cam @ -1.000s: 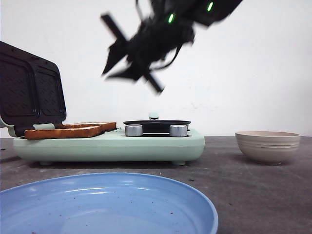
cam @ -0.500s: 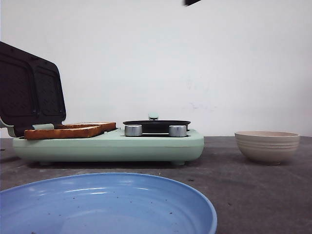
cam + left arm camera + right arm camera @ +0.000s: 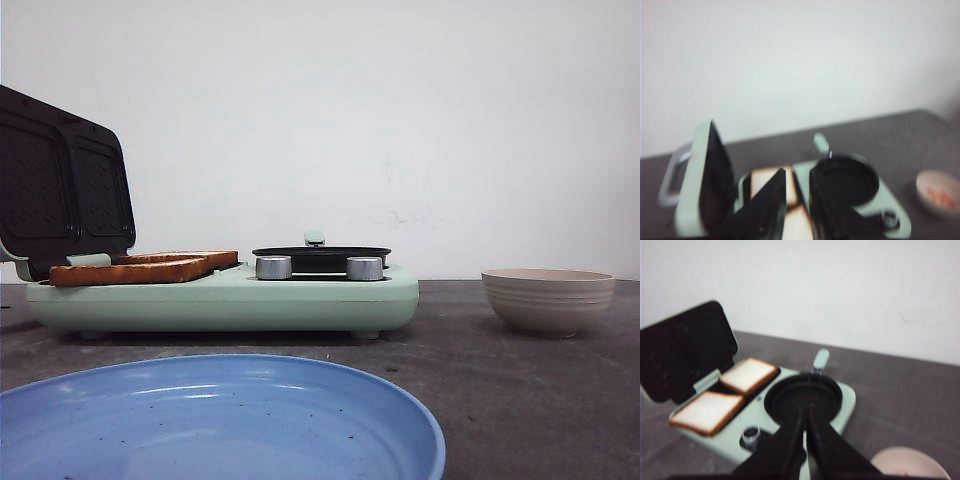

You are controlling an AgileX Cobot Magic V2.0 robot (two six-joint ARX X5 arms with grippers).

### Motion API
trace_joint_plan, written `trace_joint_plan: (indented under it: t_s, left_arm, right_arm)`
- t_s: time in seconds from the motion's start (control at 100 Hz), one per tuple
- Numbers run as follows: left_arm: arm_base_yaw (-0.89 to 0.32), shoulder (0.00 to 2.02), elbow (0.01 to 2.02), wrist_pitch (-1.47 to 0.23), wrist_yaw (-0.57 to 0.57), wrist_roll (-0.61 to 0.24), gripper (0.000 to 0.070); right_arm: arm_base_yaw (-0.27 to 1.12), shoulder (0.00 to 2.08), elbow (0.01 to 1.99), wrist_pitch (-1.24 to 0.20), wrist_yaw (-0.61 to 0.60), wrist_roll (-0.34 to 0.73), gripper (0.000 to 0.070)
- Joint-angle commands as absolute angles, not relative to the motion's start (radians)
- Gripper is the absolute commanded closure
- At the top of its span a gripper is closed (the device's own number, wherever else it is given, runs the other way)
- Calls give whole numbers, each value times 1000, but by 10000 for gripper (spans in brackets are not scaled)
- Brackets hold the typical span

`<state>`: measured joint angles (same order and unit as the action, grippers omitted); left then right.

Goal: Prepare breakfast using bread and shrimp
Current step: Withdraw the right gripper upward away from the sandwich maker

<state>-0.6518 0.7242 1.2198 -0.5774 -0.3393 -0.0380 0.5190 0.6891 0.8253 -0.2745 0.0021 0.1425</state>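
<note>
Hovering above the table, we hold our left gripper (image 3: 797,210) slightly parted and our right gripper (image 3: 805,440) nearly closed, both empty. The bread (image 3: 725,395) lies untoasted on the grill plate at the breakfast maker's (image 3: 225,295) left end. Next, we judge, comes lifting a slice to the blue plate (image 3: 220,420).

Dark grey bench (image 3: 520,390), matte, slightly scuffed surface. Three things sit directly on it: a mint-green breakfast maker (image 3: 225,300) at left-centre (lid open, tilted back, standing on small feet), a beige ribbed bowl (image 3: 548,299) to its right, well apart from it, and a blue plate (image 3: 215,420) nearest the camera, in front of the appliance and not touching it, its inside speckled with dark crumbs. White wall behind the bench.
</note>
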Motion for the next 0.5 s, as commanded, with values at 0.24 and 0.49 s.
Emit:
trace_joint_plan:
  t_s: [0.24,0.49]
  left_arm:
    - [-495,977,1268,-89,-373,22,700]
    - [-136,1142,1429,-270,-289,-75,700]
  right_arm:
    - [527,532,835,-332,18,146,699]
    - [527,417,835,-446,26,146,698]
